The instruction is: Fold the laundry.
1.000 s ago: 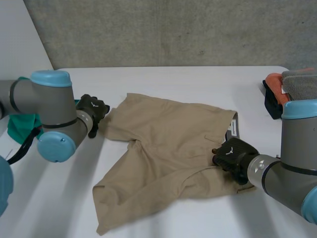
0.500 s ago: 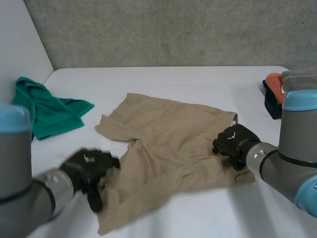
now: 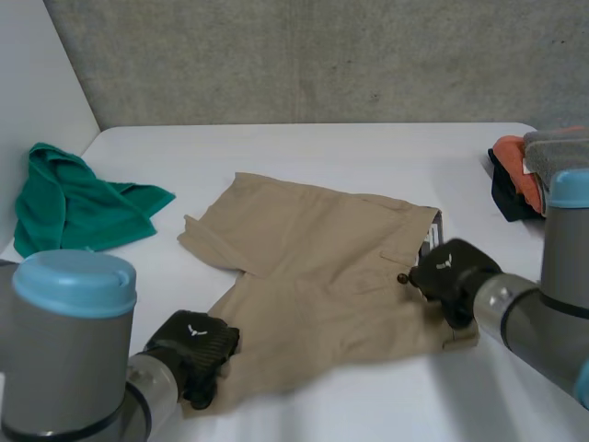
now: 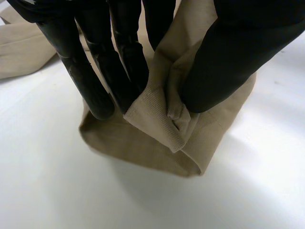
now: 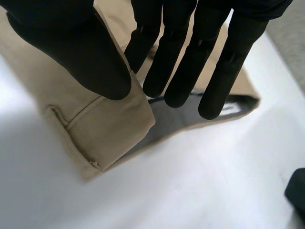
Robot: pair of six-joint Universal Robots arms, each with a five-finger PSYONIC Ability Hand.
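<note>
Khaki shorts point(image 3: 313, 267) crosswise, waistband right, legs left, left hand point(image 3: 195, 343) seemingly pinching hem

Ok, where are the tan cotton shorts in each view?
Head view: tan cotton shorts spread mid-table, between the left hand and right hand.
Left wrist view: leg hem pinched between that hand's thumb and fingers.
Right wrist view: waistband corner pinched at its own hand's thumb.
Shared landmark: the white table under the cloth.

The left robot hand point(image 3: 193, 354) has left the upper left beside the green cloth point(image 3: 78, 207) and now sits at the lower left of the frame, pinching the shorts point(image 3: 313, 267) at the leg hem, which is drawn inward. The right robot hand point(image 3: 449, 276) has edged slightly rightward.
</note>
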